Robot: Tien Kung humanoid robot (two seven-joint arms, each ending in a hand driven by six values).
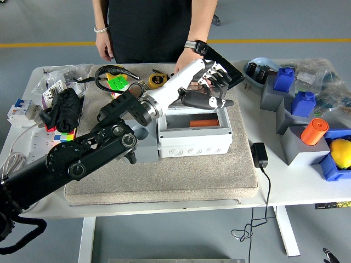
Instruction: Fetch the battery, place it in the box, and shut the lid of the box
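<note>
The white table (285,189) is the biggest thing here, and a big tan mat (219,175) lies on it. A person (151,27) in dark clothes stands at the far side. One of the person's hands (184,74) rests on the table behind the box, mostly hidden by the robot's hand; the other hangs by the person's side.

The robot's left arm (82,159) is long and black. It comes in from the lower left and reaches up across the mat. Its white forearm ends in the left hand (205,87), which is up above the back of the box. The fingers (219,82) are a bit bent and hang down loose — they hold nothing.

The grey box (194,137) sits in the middle of the mat. It is open on top. Its lid is behind the hand, so I cannot tell just how it stands. Inside the box lies the orange battery (202,124), flat on the dark floor of the box.

To the right are grey and blue blocks (288,96), an orange cylinder (313,131) and a yellow ball (340,152). A black charger (259,155) lies just off the mat. On the left are a colour cube (118,85), a yellow tape measure (158,81) and a black pile of cloth (64,109).
</note>
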